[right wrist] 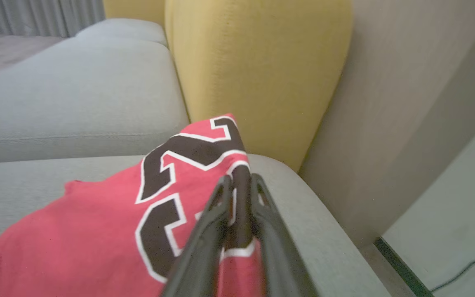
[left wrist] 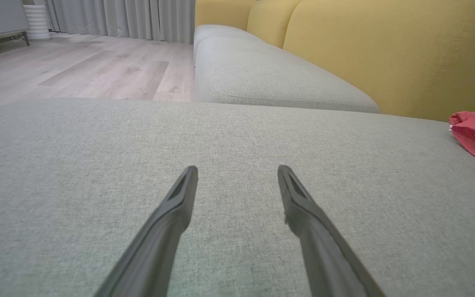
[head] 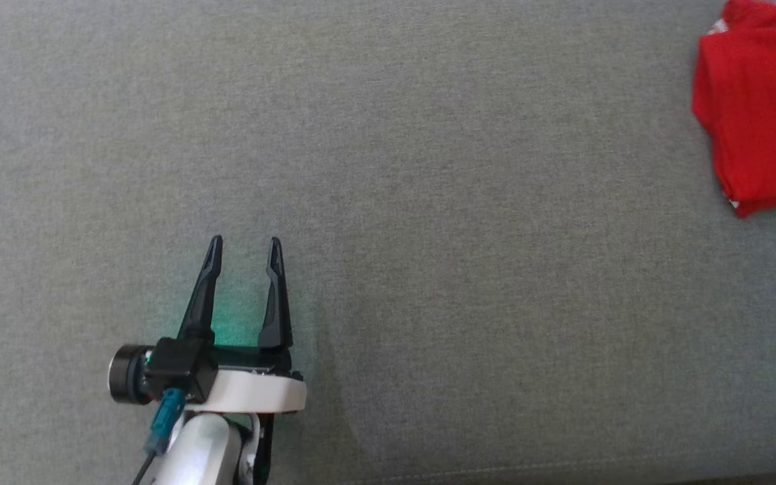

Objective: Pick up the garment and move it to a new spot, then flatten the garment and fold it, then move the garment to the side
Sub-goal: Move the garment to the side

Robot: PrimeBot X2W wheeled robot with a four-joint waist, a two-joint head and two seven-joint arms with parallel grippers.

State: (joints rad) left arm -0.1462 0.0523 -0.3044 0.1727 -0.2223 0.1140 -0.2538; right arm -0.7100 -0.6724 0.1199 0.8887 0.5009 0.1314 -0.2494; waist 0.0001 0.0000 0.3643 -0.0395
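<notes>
Head view: red garment (head: 758, 108), woven grey cushion (head: 388, 202)

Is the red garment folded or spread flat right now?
Folded. The garment lies as a compact, layered bundle at the far right of the sofa seat, not spread out; the right tool is shut on its edge.

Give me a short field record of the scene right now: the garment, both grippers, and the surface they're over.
garment: red jersey garment with black, white-edged numerals, lying in layers on the seat, at the head view's right edge
surface: grey fabric sofa seat
behind garment: yellow fabric back cushion
left gripper: open, nothing between its fingers, over bare seat, well apart from the garment
right gripper: shut on a fold of the garment, at the numerals
</notes>
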